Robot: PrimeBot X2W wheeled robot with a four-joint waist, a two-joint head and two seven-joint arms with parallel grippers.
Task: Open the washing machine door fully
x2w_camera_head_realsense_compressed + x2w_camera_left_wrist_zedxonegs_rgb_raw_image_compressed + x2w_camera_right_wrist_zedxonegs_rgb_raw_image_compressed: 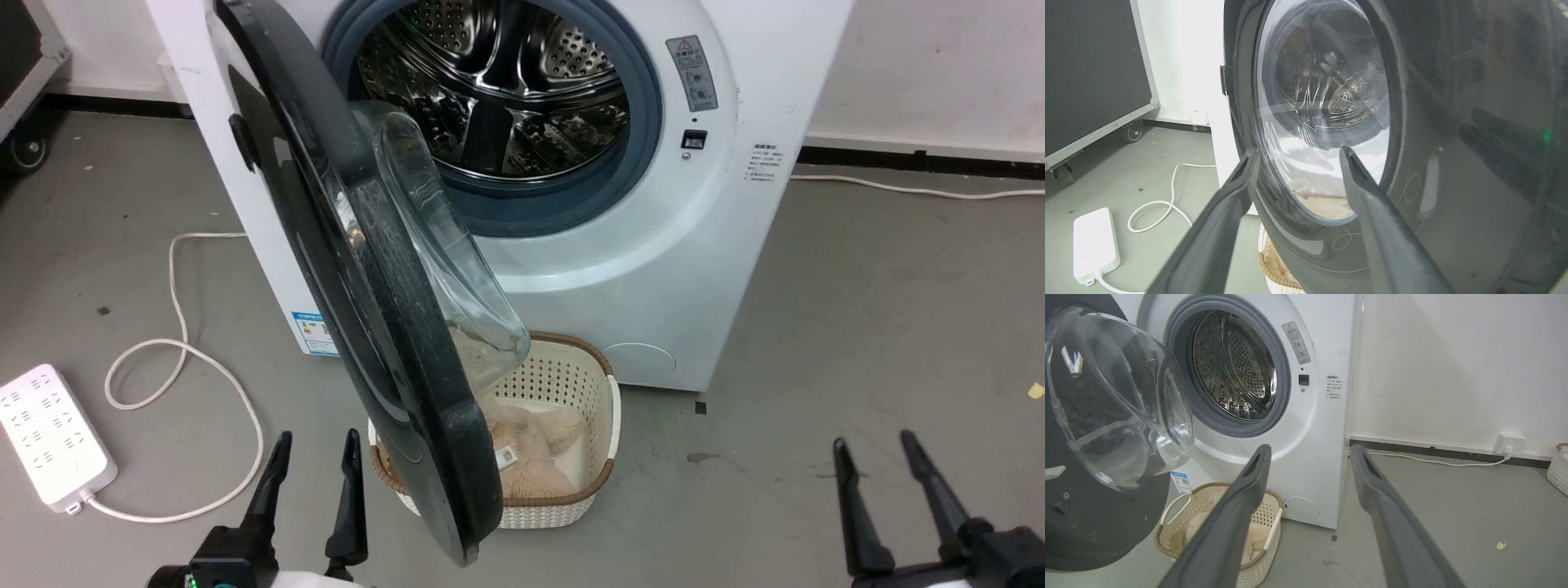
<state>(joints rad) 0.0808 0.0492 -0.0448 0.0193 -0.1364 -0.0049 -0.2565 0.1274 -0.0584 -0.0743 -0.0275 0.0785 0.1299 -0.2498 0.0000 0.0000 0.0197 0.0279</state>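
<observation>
One basket (563, 380) below open washing machine door (416, 343); power strip (49, 437) leftward.

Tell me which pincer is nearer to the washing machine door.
Left. The left pincer sits open just beside the outer face of the washing machine door, fingers pointing at it. The right pincer, also open, is well off to the door's other side, over the floor.

Items counted: one washing machine (694, 245); one washing machine door (416, 343); two grippers, the left gripper (318, 437) and the right gripper (873, 441), two fingers each; two baskets, the near basket (608, 408) and the far basket (1559, 467); one power strip (51, 437); one wall socket (1508, 443).
</observation>
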